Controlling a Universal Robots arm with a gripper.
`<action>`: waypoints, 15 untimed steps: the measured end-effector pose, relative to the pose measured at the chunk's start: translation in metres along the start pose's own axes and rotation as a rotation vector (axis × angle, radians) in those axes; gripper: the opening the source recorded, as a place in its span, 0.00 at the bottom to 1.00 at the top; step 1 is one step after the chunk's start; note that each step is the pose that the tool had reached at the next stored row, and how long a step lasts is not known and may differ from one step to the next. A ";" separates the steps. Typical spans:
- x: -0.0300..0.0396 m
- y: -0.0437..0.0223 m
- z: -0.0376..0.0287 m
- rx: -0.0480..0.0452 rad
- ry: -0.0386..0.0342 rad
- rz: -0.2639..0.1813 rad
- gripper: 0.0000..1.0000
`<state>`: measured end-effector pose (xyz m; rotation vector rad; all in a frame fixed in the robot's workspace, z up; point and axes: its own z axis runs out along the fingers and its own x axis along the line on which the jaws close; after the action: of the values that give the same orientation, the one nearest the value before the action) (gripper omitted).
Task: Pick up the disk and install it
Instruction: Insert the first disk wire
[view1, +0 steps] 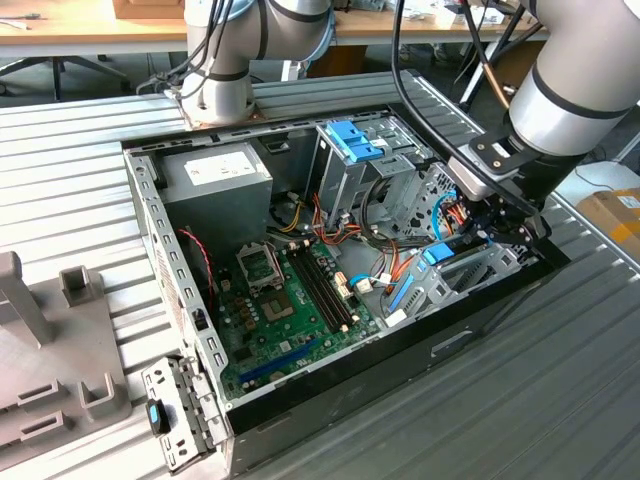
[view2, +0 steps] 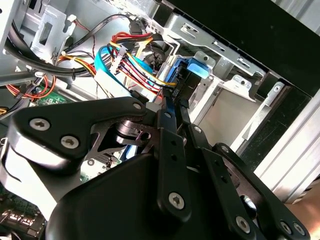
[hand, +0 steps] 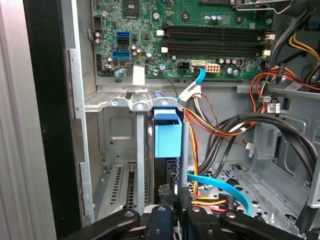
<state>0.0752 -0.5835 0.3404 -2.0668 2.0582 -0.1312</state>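
Note:
The disk (hand: 167, 135) stands on edge in a metal bay (hand: 112, 102) at the case's front corner, and its bright blue carrier end shows in both wrist views. In the exterior view the disk (view1: 440, 253) sits low at the case's right end, under my wrist. My gripper (hand: 172, 192) reaches down into that bay with its black fingers (view2: 167, 150) drawn close together on the disk's thin blue-edged rim (view2: 192, 67). The gripper (view1: 497, 228) hangs just inside the case's right wall. Most of the disk's grey body is hidden by the bay.
An open computer case (view1: 150, 215) lies on a ribbed metal table. Inside are a green motherboard (view1: 290, 300), a grey power supply (view1: 215, 175) and a tall cage with a blue latch (view1: 352, 140). Orange, red and blue cables (hand: 220, 130) crowd the bay. A grey fixture (view1: 50, 340) sits at the exterior view's left.

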 end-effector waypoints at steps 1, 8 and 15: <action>0.0000 0.0001 0.0001 -0.0001 -0.0002 0.000 0.17; -0.0001 0.0002 0.0007 0.0002 -0.0005 0.003 0.17; -0.0003 -0.0003 -0.0014 0.0004 -0.0005 0.004 0.17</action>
<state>0.0752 -0.5833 0.3418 -2.0623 2.0617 -0.1304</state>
